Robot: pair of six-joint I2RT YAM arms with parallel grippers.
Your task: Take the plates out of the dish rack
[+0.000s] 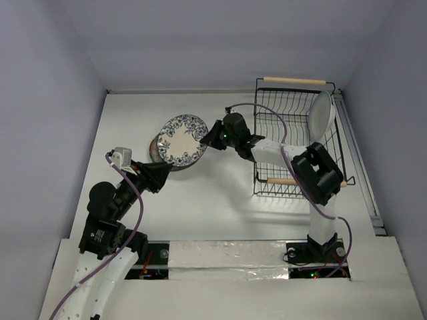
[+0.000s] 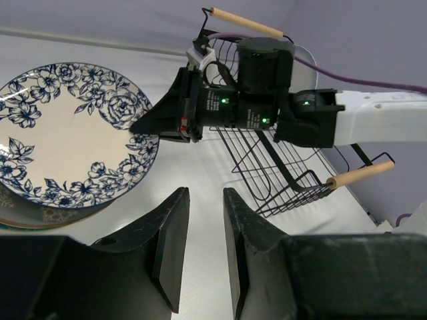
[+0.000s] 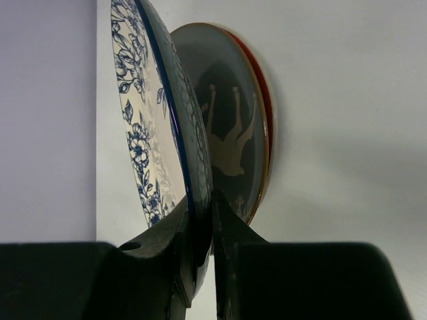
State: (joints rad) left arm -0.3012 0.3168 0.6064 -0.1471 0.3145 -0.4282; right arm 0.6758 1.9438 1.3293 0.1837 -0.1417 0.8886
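The white plate with dark blue pattern [image 1: 180, 139] is gripped at its right rim by my right gripper [image 1: 208, 139], tilted just over the stack left of the dish rack. In the right wrist view the jaws [image 3: 203, 213] clamp this plate [image 3: 150, 120] above the grey-green plate [image 3: 230, 140], which lies on the red plate [image 3: 267, 113]. The black wire dish rack [image 1: 293, 177] holds the plain white plate [image 1: 322, 112], upright at its far right. My left gripper [image 1: 160, 177] is open and empty, just below the stack. The left wrist view shows it [image 2: 205, 200] over bare table, near the patterned plate [image 2: 60, 133].
The rack's wooden handles lie at its far edge [image 1: 294, 81] and near edge [image 1: 283, 181]. A purple cable [image 1: 267, 110] runs from the right arm over the rack. White walls close the table on the left, back and right.
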